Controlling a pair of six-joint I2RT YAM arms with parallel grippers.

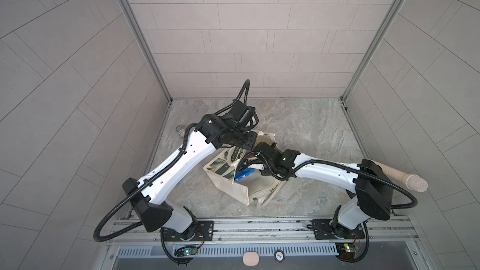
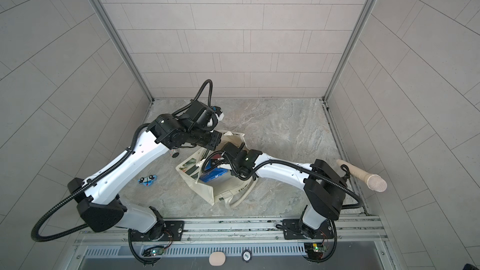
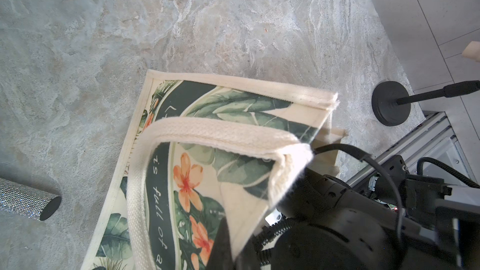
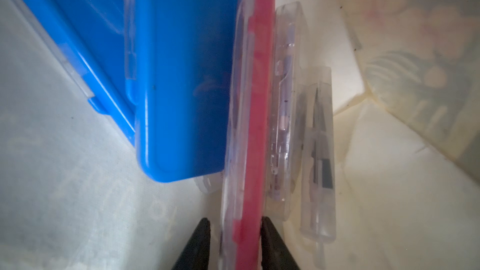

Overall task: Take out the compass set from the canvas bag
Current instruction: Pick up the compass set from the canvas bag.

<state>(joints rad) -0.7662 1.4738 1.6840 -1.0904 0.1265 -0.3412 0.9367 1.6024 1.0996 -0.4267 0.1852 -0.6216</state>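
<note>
The compass set [image 4: 255,125], a flat clear case with a red back, sits inside the canvas bag [image 1: 241,190] against a blue case [image 4: 181,74]. The right gripper [image 4: 236,229] straddles its edge, though whether the jaws pinch it is unclear. The left gripper [image 3: 228,242], clamped on the bag's rim, holds the mouth up over the marble tabletop [image 1: 311,131].

Glittery cylinder [image 3: 26,198], beige microphone [image 2: 363,175], small blue toy [image 2: 147,180] on marble tabletop [image 2: 285,138]

Both arms wear glossy white shells [image 1: 179,163], blocky black joint housings [image 1: 153,214], ribbed black cable conduits [image 1: 111,214], and small green lights [image 1: 284,158].
</note>
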